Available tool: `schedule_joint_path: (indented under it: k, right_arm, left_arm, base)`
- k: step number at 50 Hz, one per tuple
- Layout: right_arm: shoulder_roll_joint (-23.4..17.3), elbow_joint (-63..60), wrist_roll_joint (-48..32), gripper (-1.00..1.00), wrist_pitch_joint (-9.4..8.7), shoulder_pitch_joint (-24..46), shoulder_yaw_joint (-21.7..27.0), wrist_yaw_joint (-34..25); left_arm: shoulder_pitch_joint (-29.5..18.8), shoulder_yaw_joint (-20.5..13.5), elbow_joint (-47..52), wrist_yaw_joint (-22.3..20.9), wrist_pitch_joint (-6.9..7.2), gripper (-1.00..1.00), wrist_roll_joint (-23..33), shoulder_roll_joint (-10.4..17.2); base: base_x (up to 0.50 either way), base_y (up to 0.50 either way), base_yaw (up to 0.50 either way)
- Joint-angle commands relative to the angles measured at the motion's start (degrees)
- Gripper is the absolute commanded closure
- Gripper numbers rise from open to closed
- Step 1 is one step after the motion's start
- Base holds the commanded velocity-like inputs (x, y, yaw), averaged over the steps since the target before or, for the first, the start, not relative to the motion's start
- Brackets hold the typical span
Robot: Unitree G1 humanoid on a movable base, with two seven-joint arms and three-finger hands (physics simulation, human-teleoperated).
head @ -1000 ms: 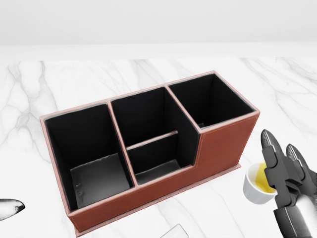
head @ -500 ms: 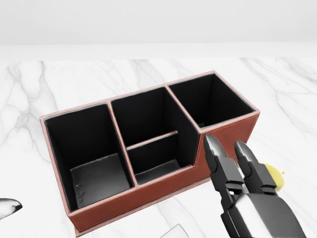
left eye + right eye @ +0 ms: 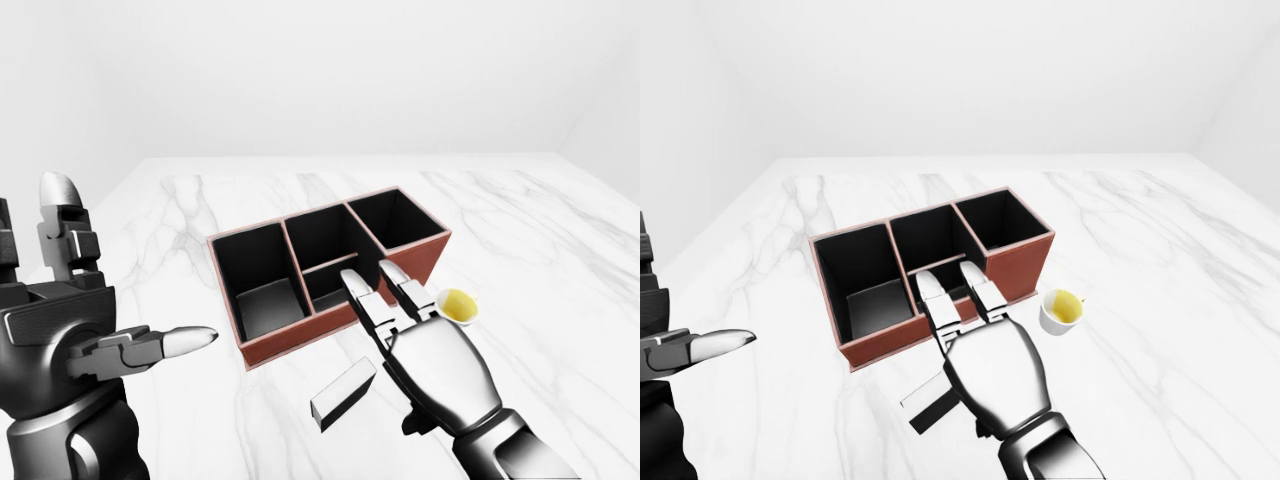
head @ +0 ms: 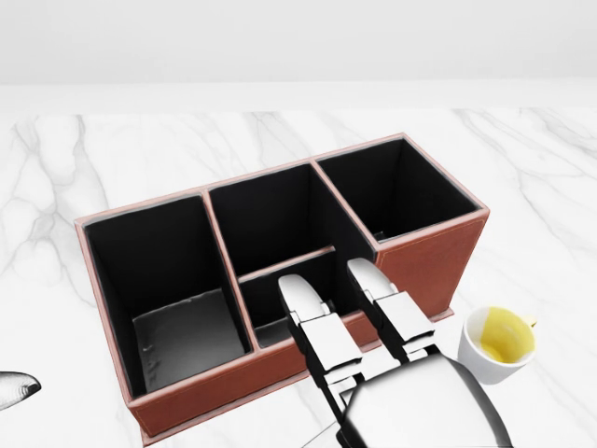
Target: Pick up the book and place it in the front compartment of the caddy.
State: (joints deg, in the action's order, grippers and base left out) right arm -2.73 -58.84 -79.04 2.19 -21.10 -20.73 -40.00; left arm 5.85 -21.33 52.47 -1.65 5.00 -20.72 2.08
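Note:
The red-brown caddy [image 4: 424, 271] with black insides stands mid-table; its middle section is split by a low divider [image 4: 284, 264]. The book [image 3: 343, 392], a pale slab with a dark edge, lies flat on the marble just below the caddy in the left-eye view. My right hand [image 3: 372, 285] is open, palm down, hovering over the book, and its straight fingers [image 4: 317, 327] reach over the caddy's lower wall. It holds nothing. My left hand [image 3: 120, 300] is open at the left of the left-eye view, away from both.
A white cup [image 4: 499, 343] with a yellow inside stands just right of the caddy's lower right corner, close to my right hand. The white marble table [image 3: 560, 260] stretches wide on all sides, with a pale wall beyond it.
My right hand has swept left from beside the cup to the middle, now covering the caddy's lower wall and uncovering the cup. The left fingertip and the caddy have not moved.

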Motion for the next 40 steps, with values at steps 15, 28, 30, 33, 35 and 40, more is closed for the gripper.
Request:
schedule_joint_path:
  k: [15, 28, 30, 33, 35, 40]
  right_arm:
    - [-1.54, 9.36, 3.00, -1.00, 2.30, 6.19, 4.95, 0.00]
    - [-1.34, 13.39, 1.98, -1.00, 2.81, 7.88, 5.51, 0.00]
    - [-1.40, 13.82, 1.80, -1.00, 2.81, 7.96, 5.61, 0.00]
    - [-1.29, 14.08, 1.51, -1.00, 2.81, 8.60, 5.84, 0.00]
    - [-1.13, 14.21, 1.22, -1.00, 2.81, 8.97, 5.97, 0.00]
    - [-0.58, 14.99, 0.79, -1.00, 2.81, 9.50, 5.50, 0.00]
  left_arm:
    - [-0.94, 2.74, -4.77, 0.78, 0.00, -1.00, 4.85, -0.43]
    - [-0.95, 2.33, -4.60, 0.78, 0.00, -1.00, 4.53, -0.33]
    - [-1.05, 2.33, -4.94, 0.76, 0.00, -1.00, 4.57, -0.30]
    - [-1.09, 2.47, -5.50, 0.71, 0.00, -1.00, 4.72, -0.29]
    - [-1.12, 2.43, -5.44, 0.79, 0.00, -1.00, 4.64, -0.25]
    - [-0.99, 2.33, -4.79, 0.88, 0.00, -1.00, 4.43, -0.24]
  base:
    - [0.00, 0.00, 0.00]
    - [0.00, 0.00, 0.00]
    - [0.00, 0.00, 0.00]
    - [0.00, 0.00, 0.00]
    - [0.00, 0.00, 0.00]
    - [0.00, 0.00, 0.00]
